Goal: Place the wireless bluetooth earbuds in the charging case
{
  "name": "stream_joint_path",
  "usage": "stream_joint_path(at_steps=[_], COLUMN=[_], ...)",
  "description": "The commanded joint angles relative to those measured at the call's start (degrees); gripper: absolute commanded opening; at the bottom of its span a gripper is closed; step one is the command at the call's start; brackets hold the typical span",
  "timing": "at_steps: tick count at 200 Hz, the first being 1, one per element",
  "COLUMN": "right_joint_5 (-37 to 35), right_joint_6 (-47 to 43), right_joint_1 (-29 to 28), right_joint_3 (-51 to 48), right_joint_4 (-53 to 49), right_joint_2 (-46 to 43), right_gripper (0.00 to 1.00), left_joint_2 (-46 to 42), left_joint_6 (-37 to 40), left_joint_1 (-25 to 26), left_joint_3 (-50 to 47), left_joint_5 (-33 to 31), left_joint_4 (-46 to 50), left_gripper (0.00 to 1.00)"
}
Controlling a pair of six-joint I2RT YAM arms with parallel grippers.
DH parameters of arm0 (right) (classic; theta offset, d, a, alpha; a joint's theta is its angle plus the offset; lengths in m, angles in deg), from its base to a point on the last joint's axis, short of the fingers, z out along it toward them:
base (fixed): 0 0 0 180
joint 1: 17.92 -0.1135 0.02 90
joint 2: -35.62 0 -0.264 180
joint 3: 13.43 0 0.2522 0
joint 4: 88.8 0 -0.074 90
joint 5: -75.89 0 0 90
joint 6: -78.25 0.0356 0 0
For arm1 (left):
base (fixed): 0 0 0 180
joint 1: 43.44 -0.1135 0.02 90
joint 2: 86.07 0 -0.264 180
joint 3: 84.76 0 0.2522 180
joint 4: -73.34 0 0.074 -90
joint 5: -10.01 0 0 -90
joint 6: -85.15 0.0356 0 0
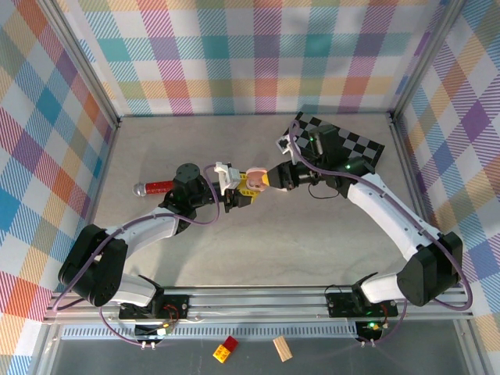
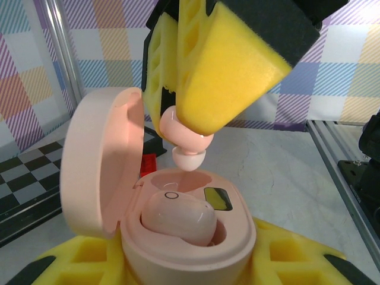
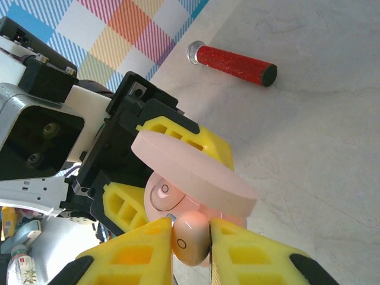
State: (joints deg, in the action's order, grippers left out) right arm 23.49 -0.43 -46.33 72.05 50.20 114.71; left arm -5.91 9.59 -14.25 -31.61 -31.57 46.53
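Right fingers (image 2: pixel 231 65) pinch an earbud (image 2: pixel 185 141) just above the empty well (image 2: pixel 178 180) of the open case (image 2: pixel 196 252), held over the desk (image 1: pixel 328 234) by left fingers (image 2: pixel 297 261); another bud (image 2: pixel 178 219) is seated. Lower straight, tip first, clear of the lid (image 2: pixel 98 166)

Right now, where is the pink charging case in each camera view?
Top external: charging case near the picture's centre.
Left wrist: lower centre, lid swung open leftward.
Right wrist: centre, open lid foremost.
Shared landmark: the pink earbud pinched in the right gripper, above the case in left wrist, bottom centre in right wrist.
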Motion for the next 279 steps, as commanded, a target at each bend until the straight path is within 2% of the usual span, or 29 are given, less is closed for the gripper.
stream_joint_path(at_steps=[1, 111, 155, 205, 237, 279], right_joint_5=[1.40, 4.82, 3.94, 1.86, -0.06, -0.14], right_joint_6=[-0.68, -2.12, -2.37, -2.07, -1.95, -1.95], right_joint_1=[0.56, 0.63, 0.63, 0.63, 0.78, 1.59], right_joint_3=[1.59, 2.05, 2.58, 3.53, 3.59, 0.83], right_joint_4=[-0.51, -1.66, -3.09, -4.00, -3.74, -0.24], right_joint_2=[0.71, 1.86, 2.93, 3.97, 2.74, -1.02], right_gripper=[0.18, 0.18, 0.19, 0.29, 0.33, 0.46], left_joint_2=[-1.10, 0.87, 1.18, 1.36, 1.34, 1.62], left_joint_6=[0.80, 0.52, 0.51, 0.47, 0.59, 0.29], left_joint_1=[0.60, 0.60, 0.60, 0.60, 0.60, 0.52], left_joint_3=[1.80, 2.83, 3.04, 2.70, 2.27, 1.70], left_joint_5=[0.62, 0.27, 0.26, 0.19, 0.18, -0.04], left_joint_4=[-1.32, -1.70, -1.85, -2.58, -2.54, -4.06], left_gripper=[0.30, 0.30, 0.30, 0.30, 0.30, 0.30])
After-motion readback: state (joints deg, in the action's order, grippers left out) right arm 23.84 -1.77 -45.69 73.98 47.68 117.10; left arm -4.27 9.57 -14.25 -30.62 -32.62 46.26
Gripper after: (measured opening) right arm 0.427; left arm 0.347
